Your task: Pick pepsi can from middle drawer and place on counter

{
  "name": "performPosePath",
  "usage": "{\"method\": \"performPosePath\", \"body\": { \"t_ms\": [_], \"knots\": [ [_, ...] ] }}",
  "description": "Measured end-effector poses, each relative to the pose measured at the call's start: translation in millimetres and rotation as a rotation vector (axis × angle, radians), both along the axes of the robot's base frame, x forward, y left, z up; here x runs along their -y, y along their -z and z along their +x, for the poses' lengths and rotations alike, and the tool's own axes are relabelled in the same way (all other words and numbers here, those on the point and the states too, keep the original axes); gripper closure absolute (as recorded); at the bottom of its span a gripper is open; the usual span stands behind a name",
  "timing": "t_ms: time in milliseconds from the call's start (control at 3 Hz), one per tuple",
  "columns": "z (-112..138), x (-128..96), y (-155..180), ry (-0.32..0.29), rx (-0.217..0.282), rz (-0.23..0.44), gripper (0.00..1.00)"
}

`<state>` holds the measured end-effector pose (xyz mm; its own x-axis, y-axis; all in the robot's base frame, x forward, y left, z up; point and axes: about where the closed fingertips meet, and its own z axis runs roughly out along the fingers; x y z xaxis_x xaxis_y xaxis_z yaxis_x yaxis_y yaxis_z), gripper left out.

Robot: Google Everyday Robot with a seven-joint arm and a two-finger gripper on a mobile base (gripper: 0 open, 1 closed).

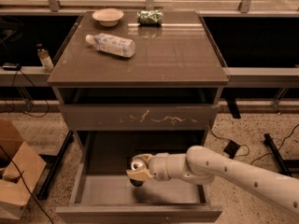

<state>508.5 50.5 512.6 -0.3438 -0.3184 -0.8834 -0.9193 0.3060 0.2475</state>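
The middle drawer [93,190] stands pulled open below the drawer front with pale scratch marks. My gripper [138,168] reaches in from the right, over the drawer's grey floor. Its tan fingers [138,174] are closed around the pepsi can [136,164], a small dark can whose silver lid faces the camera. The can's dark lower end [135,182] shows just under the fingers, close above the drawer floor. The counter [168,55] is the glossy grey-brown top of the cabinet, well above the gripper.
On the counter lie a clear plastic bottle [111,45], a small bowl [108,16] and a green patterned packet [149,17]. The scratched drawer front [140,118] overhangs the open drawer. A cardboard box [14,176] stands on the floor at the left. Cables lie at the right.
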Motion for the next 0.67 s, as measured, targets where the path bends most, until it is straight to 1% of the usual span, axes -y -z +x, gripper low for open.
{"method": "performPosePath", "body": {
  "t_ms": [333,667],
  "knots": [
    [-11.2,30.0,-65.1,-0.022,0.092,0.061,1.0],
    [-17.3,67.2,-135.0,-0.043,0.196,0.104,1.0]
  ]
}}
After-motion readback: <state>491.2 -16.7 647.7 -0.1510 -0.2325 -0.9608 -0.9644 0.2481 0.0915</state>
